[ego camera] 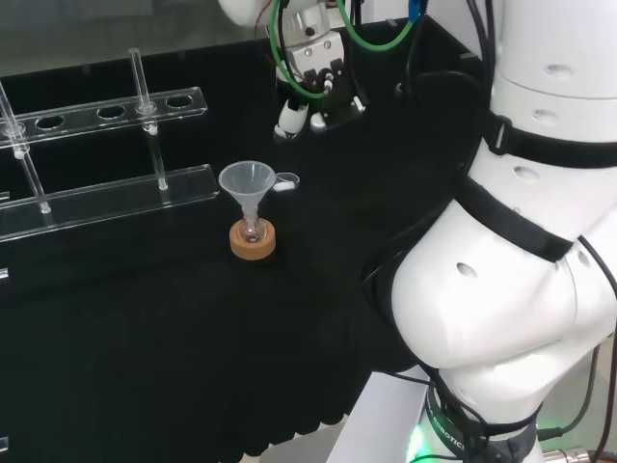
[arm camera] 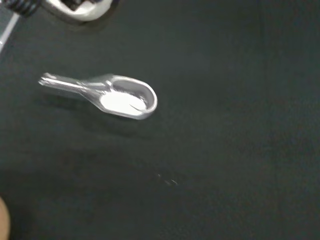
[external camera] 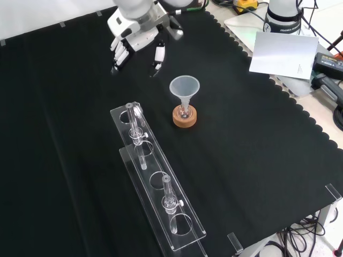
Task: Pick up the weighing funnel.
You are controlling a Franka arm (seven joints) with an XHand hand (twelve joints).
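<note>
Lying on cloth [arm camera: 235,150], clear scoop-like weighing funnel [arm camera: 112,96], perhaps white-filled; robot hand [external camera: 134,32] splayed.

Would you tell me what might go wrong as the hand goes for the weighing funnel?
The weighing funnel lies flat on the cloth, so the open hand may slide it rather than lift it. It lies close to the funnel on its cork ring; a careless descent might knock that over.
</note>
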